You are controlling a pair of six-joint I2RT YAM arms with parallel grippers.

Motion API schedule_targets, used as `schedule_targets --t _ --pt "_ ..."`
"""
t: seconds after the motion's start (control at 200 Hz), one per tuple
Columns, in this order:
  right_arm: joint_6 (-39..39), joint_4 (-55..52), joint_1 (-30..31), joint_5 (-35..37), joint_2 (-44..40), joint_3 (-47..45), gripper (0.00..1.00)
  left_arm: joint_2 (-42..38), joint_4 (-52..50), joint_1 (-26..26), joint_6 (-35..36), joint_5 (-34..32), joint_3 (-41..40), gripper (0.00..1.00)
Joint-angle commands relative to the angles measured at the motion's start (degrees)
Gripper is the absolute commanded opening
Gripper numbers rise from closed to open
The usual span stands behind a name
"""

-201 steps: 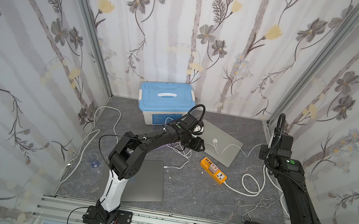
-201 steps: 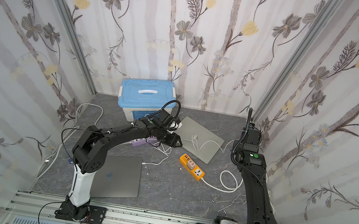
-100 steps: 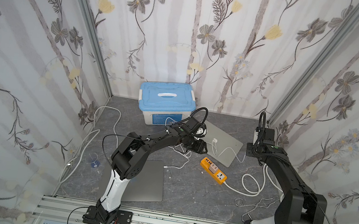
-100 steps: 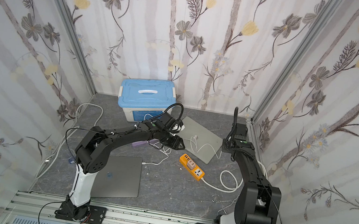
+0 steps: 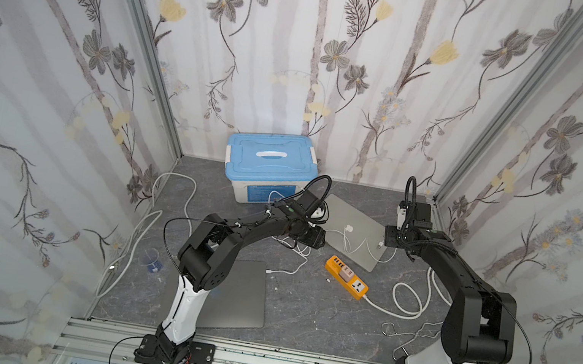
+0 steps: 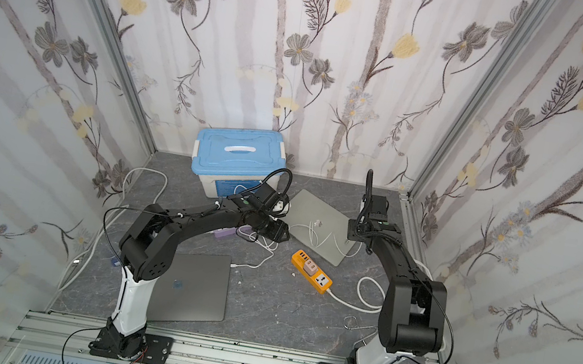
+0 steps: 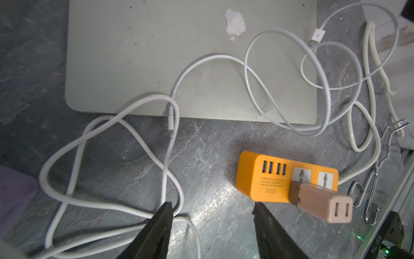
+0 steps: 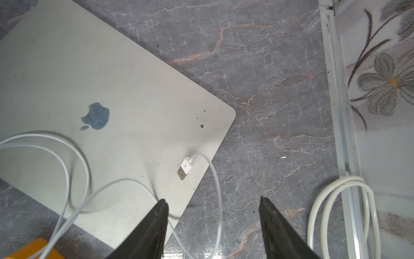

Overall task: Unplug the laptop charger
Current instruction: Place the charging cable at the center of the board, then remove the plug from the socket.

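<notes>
blue-lidded white plastic storage box (image 5: 269, 161) at the back wall: lid on, contents hidden. flat grey laptop (image 5: 243, 295) partly covered by the left arm. closed silver laptop (image 7: 179, 56) carries the thin white charger cable (image 7: 212, 56); its usb plug (image 8: 185, 168) lies loose on the lid, far end untraceable. left gripper (image 7: 212, 204) and right gripper (image 8: 213, 199): jaws wide apart, empty.

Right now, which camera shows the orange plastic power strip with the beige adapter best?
The left wrist view: the orange plastic power strip sits close, its sockets and beige adapter clear. Both top views show it whole but small; the right wrist view catches only one corner.
</notes>
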Motion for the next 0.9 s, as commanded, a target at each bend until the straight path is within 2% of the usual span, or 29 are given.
schedule_targets --t 0.0,0.075,0.145,0.19,0.25,0.43,0.734,0.894 --pt "-0.4 3.3 1.4 -0.8 -6.0 -2.5 0.70 -1.0 0.1 -0.2 2.1 3.8 -0.5 0.60" --pt "1.4 3.1 2.9 -4.9 -12.2 -5.9 0.73 -0.4 -0.3 -0.8 1.8 6.4 -0.3 0.59" --pt "2.4 4.3 5.4 -11.9 -16.7 -10.2 0.77 0.5 0.1 -1.8 1.7 7.7 0.1 0.59" --pt "2.1 4.0 7.6 -15.9 -18.3 -12.0 0.80 1.3 0.5 -2.4 1.1 8.5 0.3 0.59" --pt "0.9 1.5 11.0 -17.8 -18.6 -13.1 0.81 2.2 1.7 -2.7 -0.6 9.7 0.5 0.59" --pt "-2.0 -3.1 17.7 -18.1 -15.9 -14.3 0.79 5.3 3.4 -3.4 -3.1 12.4 1.5 0.58" --pt "-2.7 -1.8 20.1 -16.4 -16.3 -17.0 0.78 8.2 3.0 -4.5 -4.5 9.0 3.3 0.58" --pt "-3.3 -3.6 20.7 -13.8 -13.5 -15.3 0.77 9.3 1.8 -4.6 -4.2 7.5 3.3 0.58"
